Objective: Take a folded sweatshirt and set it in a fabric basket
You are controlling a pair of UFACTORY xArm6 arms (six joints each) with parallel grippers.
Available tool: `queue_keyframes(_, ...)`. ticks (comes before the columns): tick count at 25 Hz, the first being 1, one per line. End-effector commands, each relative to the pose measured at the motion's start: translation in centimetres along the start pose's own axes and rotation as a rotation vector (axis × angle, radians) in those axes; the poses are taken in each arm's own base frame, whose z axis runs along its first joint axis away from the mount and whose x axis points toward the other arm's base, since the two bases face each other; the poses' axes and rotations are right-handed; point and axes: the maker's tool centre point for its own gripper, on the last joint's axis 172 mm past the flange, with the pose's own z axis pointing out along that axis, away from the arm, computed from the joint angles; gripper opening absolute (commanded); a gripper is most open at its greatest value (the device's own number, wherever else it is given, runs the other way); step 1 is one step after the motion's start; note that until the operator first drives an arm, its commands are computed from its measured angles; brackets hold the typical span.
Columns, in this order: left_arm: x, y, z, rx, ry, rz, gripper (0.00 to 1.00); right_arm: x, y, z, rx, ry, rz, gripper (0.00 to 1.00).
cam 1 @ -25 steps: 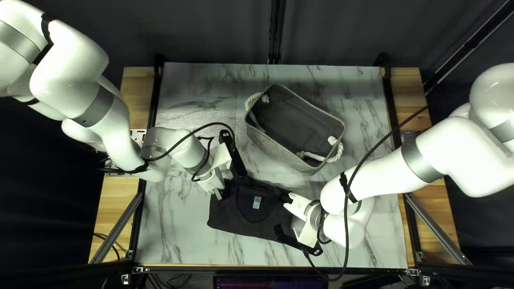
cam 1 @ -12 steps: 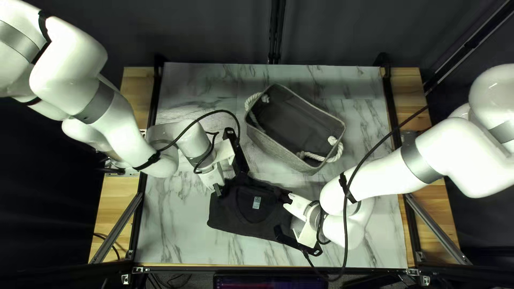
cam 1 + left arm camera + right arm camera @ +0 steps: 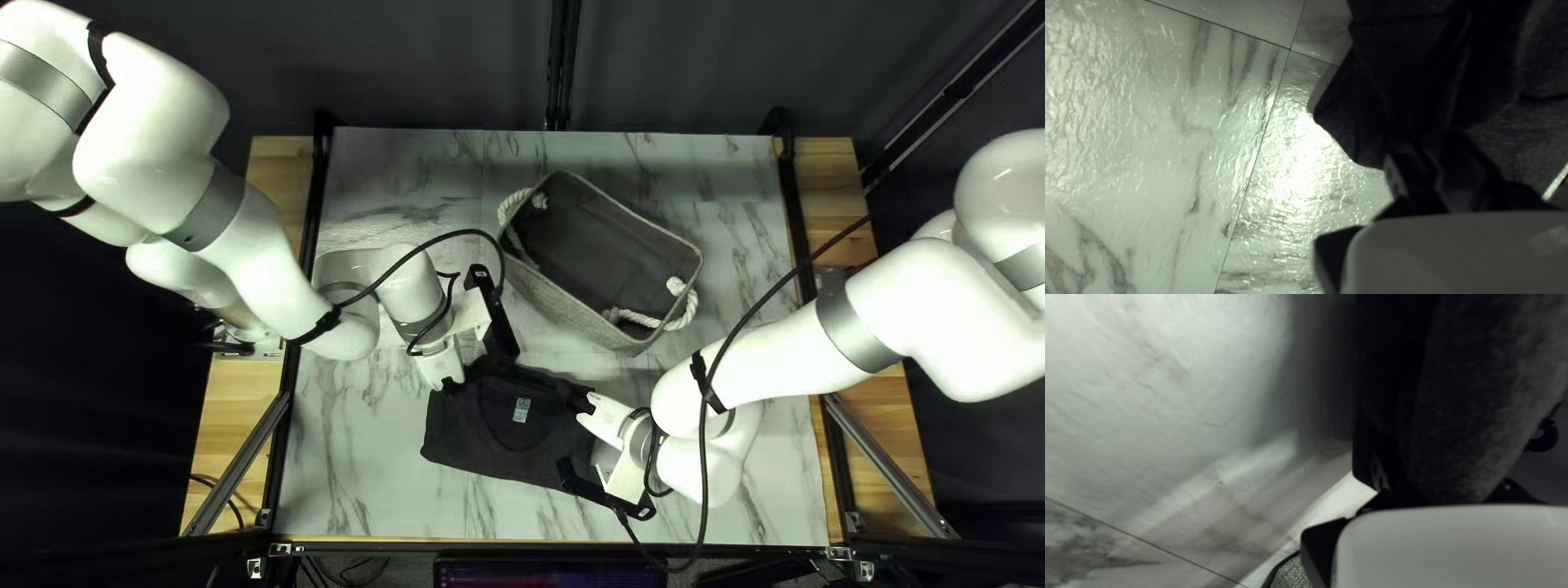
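Observation:
A dark folded sweatshirt [image 3: 499, 433] lies below the grey fabric basket [image 3: 610, 258] in the top left view. My left gripper [image 3: 480, 368] is at its upper left corner, my right gripper [image 3: 577, 436] at its right end. In the left wrist view, the left gripper [image 3: 1433, 158] is shut on a bunched edge of the sweatshirt [image 3: 1415, 71]. A thick fold of the sweatshirt [image 3: 1475, 397] fills the space between the fingers of the right gripper [image 3: 1426, 468] in the right wrist view, both sides pressed against it. The cloth hides the fingertips.
White rope handles [image 3: 683, 306] hang at both ends of the basket, which stands just beyond the sweatshirt and both grippers. Black cables loop over both arms. Marble-patterned tabletop [image 3: 370, 479] shows left of the sweatshirt.
My left gripper has shifted rightward, its fingers have drawn together, and the sweatshirt's upper left corner is gathered. The right arm and the basket have stayed put.

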Motion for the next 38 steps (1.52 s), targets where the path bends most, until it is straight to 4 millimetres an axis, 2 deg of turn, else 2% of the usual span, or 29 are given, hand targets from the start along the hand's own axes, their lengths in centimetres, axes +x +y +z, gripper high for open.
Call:
queue_keyframes(1, -0.1, 0.9, -0.6, 0.012, 0.000, 0.021, 0.00, -0.1, 0.1, -0.2, 0.001, -0.011, 0.010, 0.00)
queue_keyframes(7, -0.4, 2.0, -3.3, 0.014, 0.032, 0.061, 0.00, -0.5, 1.2, -1.5, -0.016, -0.039, 0.031, 0.00)
queue_keyframes(13, -0.1, 2.6, -3.9, 0.018, 0.045, 0.086, 0.00, -1.0, 1.1, -2.7, -0.034, -0.063, 0.043, 0.00)
queue_keyframes(17, 0.5, 2.6, -3.0, 0.014, 0.029, 0.090, 0.00, -0.9, 0.6, -2.3, -0.032, -0.061, 0.044, 0.00)
queue_keyframes(18, 0.6, 2.6, -2.8, 0.012, 0.026, 0.091, 0.46, -0.9, 0.5, -2.2, -0.031, -0.061, 0.044, 0.00)
queue_keyframes(19, 1.0, 2.7, -2.4, 0.004, 0.022, 0.090, 1.00, -1.0, 0.4, -2.1, -0.028, -0.060, 0.044, 0.00)
queue_keyframes(22, 1.9, 3.2, -2.0, -0.007, 0.016, 0.095, 1.00, -1.3, 0.1, -2.1, -0.026, -0.057, 0.047, 0.00)
queue_keyframes(25, 2.2, 3.0, -2.5, -0.016, 0.031, 0.110, 1.00, -1.3, 0.0, -2.2, -0.025, -0.056, 0.050, 0.00)
queue_keyframes(28, 1.7, 2.7, -3.4, -0.028, 0.059, 0.146, 1.00, -1.4, -0.2, -2.3, -0.026, -0.055, 0.051, 0.00)
queue_keyframes(35, 0.8, 3.6, -4.0, -0.069, 0.064, 0.301, 1.00, -1.3, -1.1, -2.0, -0.025, -0.048, 0.050, 0.00)
queue_keyframes(38, 0.8, 3.6, -4.0, -0.069, 0.064, 0.301, 1.00, -1.3, -1.1, -1.8, -0.027, -0.042, 0.047, 0.00)
